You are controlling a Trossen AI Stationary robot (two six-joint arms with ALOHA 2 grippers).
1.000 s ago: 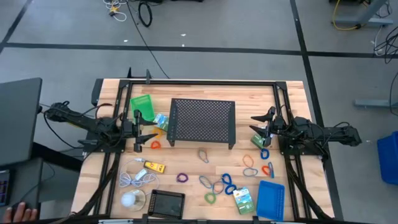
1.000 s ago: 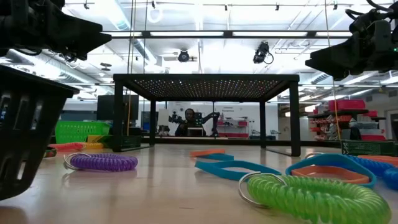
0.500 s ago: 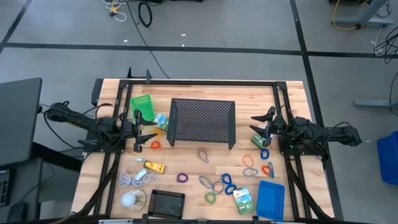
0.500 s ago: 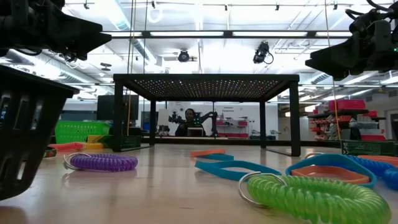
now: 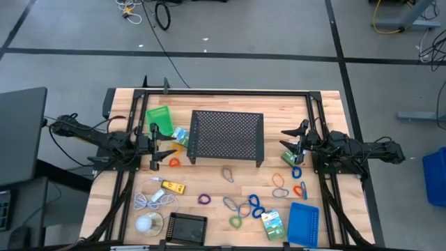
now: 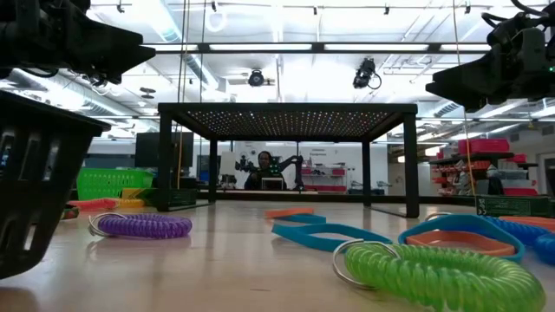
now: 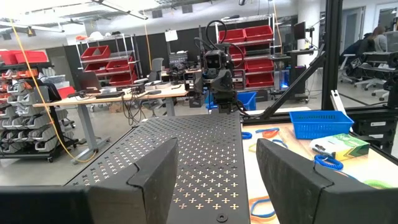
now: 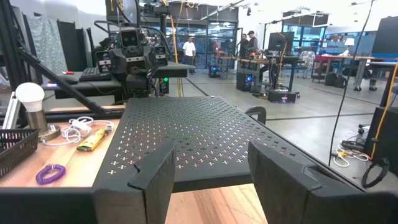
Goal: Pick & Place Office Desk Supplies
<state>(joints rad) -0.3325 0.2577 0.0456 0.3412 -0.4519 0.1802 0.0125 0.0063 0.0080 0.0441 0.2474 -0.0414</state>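
Toward the table's (image 5: 327, 104) near edge lie the coiled loops (image 5: 240, 208) — light, springy, best pinched across the coil — while my left gripper (image 5: 155, 147) and right gripper (image 5: 295, 144) hover with fingers apart, empty.

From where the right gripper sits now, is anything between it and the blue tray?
Yes. The right gripper hangs open by the rack's right side; the blue tray is at the near edge. Only a small green box and loops lie between; nothing tall.

Left gripper (image 6: 74, 43): hangs high, left of the black stand.
Right gripper (image 6: 499, 61): hangs high opposite.
Between them: black perforated stand (image 6: 286, 117).
Below: purple coil (image 6: 143, 225), green coil (image 6: 434, 273), blue loop (image 6: 329, 232).
Far back: a seated person.
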